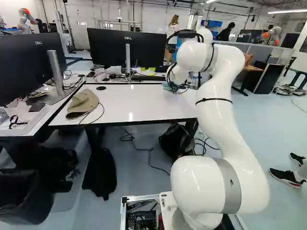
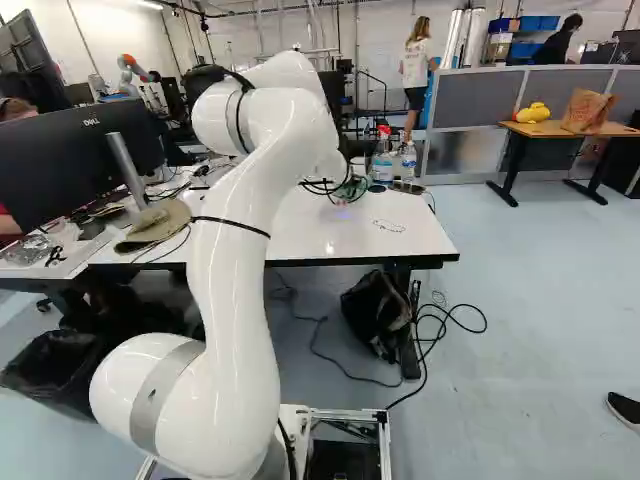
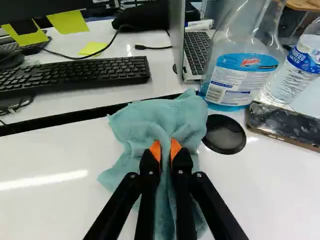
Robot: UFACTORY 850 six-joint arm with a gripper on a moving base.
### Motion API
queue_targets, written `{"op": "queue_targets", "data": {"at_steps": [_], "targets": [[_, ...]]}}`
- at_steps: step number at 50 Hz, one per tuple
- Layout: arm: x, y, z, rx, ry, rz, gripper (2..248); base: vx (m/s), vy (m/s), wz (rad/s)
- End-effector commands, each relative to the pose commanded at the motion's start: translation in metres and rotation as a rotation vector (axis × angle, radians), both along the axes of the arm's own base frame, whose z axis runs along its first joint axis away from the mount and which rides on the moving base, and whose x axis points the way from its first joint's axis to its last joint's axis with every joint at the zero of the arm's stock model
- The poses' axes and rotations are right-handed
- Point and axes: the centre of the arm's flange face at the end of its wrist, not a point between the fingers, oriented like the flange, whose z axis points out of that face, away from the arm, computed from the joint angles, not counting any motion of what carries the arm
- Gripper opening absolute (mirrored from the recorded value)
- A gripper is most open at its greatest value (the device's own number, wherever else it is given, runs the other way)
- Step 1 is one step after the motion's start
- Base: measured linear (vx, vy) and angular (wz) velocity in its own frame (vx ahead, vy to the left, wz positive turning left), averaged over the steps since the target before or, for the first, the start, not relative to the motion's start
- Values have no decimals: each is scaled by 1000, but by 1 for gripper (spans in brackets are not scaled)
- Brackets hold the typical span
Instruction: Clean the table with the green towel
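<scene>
Gripper (image 2: pixel 347 186) is clamped on the green towel (image 3: pixel 150 117) — orange pads (image 3: pixel 155 149) pinch a fold of it from both sides in the wrist view. Towel is bunched up on the white table (image 3: pixel 45 200), far edge lapping over the dark gap toward the next tabletop. White arm (image 1: pixel 218 105) reaches out over the table, its outer end bent down. Black round disc (image 3: pixel 224 134) is flat on the surface just beside the towel; spray bottle (image 3: pixel 240 75) with blue liquid stands upright right behind the disc, clear water bottle (image 3: pixel 299 65) next to that. Dark flat slab (image 3: pixel 282 122) lies in front of the water bottle. Past the gap: black keyboard (image 3: pixel 75 75), open laptop (image 3: pixel 196 50), yellow sticky notes (image 3: pixel 69 22). Tan cap (image 1: pixel 82 103) sits at the table's other end, near the monitors — black bag (image 2: pixel 375 312) on the floor below.
</scene>
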Motion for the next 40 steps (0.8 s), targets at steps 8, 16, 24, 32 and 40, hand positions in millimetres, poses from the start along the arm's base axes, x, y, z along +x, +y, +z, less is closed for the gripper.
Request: {"op": "queue_targets", "data": {"at_steps": [8,16,24,32,40], "targets": [[-14,3,3,3,16,0,42,0,0,0],[-29,5,6,6,32,-1,42,0,0,0],[-43,5,8,9,46,-4,42,0,0,0],[-47,-3,8,10,48,-17,42,0,0,0],[-41,-14,7,8,40,-30,42,0,0,0]]}}
